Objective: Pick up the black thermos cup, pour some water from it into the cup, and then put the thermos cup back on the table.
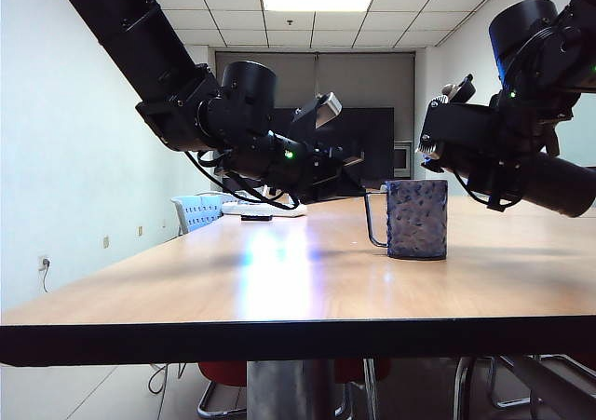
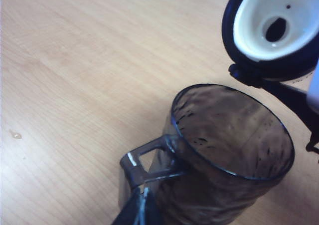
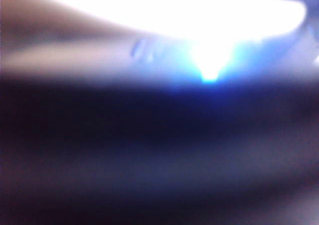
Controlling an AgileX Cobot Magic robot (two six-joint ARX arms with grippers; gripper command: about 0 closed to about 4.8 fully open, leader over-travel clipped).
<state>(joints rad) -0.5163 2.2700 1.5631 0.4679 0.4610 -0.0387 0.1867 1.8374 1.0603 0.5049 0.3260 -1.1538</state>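
The right gripper (image 1: 445, 131) holds the black thermos cup (image 2: 271, 28) tipped beside the cup's (image 1: 416, 218) rim, lid open (its wrist view is blur, so the grip is probably firm). Left gripper (image 2: 144, 197) pinches the cup's handle on the table (image 1: 279, 271). No water visible in the cup; pouring and setting back remain
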